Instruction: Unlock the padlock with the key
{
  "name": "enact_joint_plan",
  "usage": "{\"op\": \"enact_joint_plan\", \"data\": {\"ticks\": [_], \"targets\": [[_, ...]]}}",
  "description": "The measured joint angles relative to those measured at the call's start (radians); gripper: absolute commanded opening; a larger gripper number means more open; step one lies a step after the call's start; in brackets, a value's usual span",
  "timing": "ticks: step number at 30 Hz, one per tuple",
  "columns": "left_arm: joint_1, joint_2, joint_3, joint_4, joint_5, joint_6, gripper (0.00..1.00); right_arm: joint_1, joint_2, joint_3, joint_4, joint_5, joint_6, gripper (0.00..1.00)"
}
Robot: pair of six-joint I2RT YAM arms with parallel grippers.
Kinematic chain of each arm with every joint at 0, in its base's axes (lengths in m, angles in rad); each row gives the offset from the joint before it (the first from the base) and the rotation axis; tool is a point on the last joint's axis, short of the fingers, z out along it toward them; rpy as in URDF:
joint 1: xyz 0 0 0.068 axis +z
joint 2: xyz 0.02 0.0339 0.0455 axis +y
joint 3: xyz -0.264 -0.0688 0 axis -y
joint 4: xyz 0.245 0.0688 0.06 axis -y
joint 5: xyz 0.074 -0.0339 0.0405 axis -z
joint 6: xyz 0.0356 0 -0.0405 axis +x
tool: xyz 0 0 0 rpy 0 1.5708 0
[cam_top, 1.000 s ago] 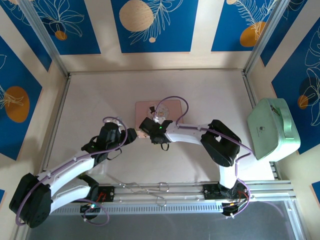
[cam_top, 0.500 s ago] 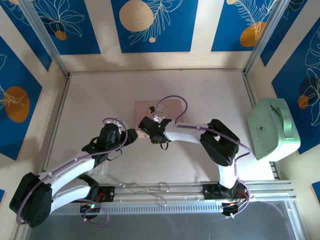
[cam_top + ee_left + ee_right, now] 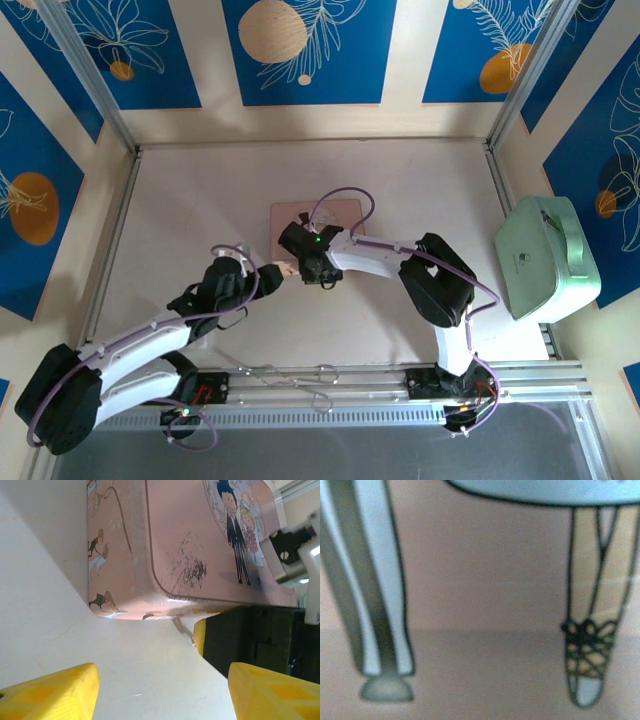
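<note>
Right gripper [image 3: 300,245] still on pink box [image 3: 345,212], frame centre, jaw state indeterminable; left gripper [image 3: 162,680] spread wide; advisable: brace box.

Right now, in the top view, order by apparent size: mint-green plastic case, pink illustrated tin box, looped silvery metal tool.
Largest first: mint-green plastic case, then pink illustrated tin box (partly hidden), then looped silvery metal tool.
</note>
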Motion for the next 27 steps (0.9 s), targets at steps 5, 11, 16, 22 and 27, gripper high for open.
{"op": "enact_joint_plan", "data": {"ticks": [5, 11, 16, 22, 27], "targets": [[-0.091, 0.015, -0.011, 0.049, -0.040, -0.023, 0.58, -0.018, 0.000, 0.025, -0.037, -0.051, -0.008, 0.16], [-0.219, 0.095, -0.051, 0.200, -0.096, -0.044, 0.51, -0.037, 0.000, 0.035, -0.051, -0.112, -0.024, 0.16], [-0.272, 0.211, -0.056, 0.315, -0.119, -0.055, 0.51, -0.044, 0.008, 0.035, -0.055, -0.146, -0.026, 0.17], [-0.307, 0.341, -0.060, 0.472, -0.140, -0.069, 0.41, -0.062, 0.011, 0.042, -0.062, -0.191, -0.027, 0.18], [-0.327, 0.435, -0.059, 0.570, -0.157, -0.065, 0.44, -0.073, 0.011, 0.047, -0.069, -0.222, -0.034, 0.17]]}}
